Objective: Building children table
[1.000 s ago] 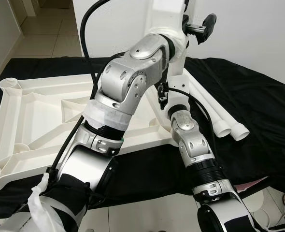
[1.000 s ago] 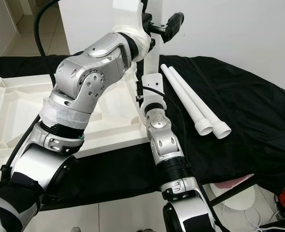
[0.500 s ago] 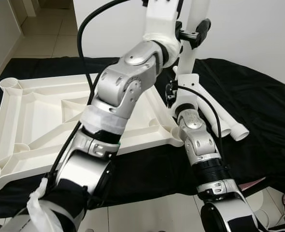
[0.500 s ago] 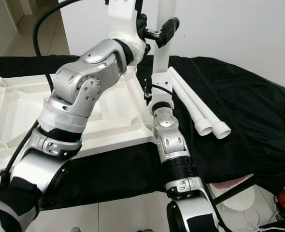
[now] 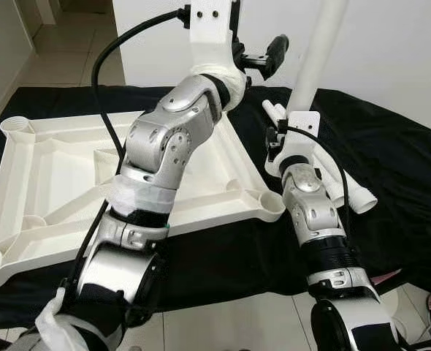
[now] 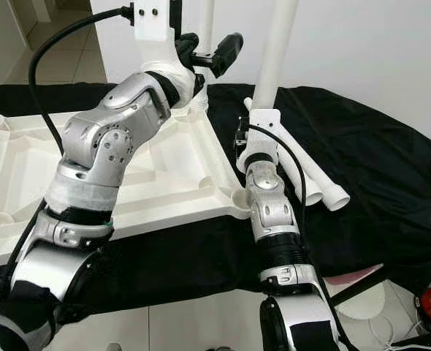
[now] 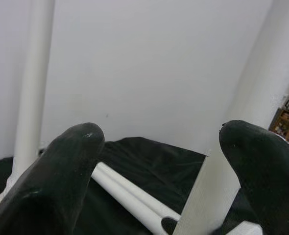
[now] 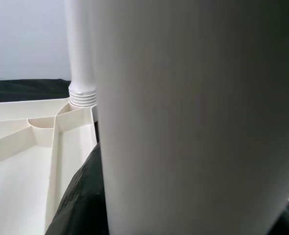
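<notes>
- Your tabletop [image 5: 55,175] lies upside down on the black cloth [image 5: 391,153], its corner sockets facing up.
- One leg [image 8: 81,54] already stands in the far right socket, threaded end down.
- Your right arm carries a second leg [image 5: 314,58], upright and lifted, just right of the tabletop's near right corner. The right wrist view looks at this leg side-on from close up, so the tool appears to be clamped on it, though its fingers are mostly hidden.
- Your left tool [image 7: 159,171] is raised at the far right corner beside the standing leg, fingers spread wide, gripping nothing.
- Two spare legs [image 5: 347,186] lie on the cloth to the right, side by side.
- You are, I judge, mid-way through fitting the second leg.
- Next, bring that leg's lower end over the near right socket [image 5: 270,205], keep it plumb, lower it in and twist to seat it.
- Keep the left tool ready to steady the leg.
</notes>
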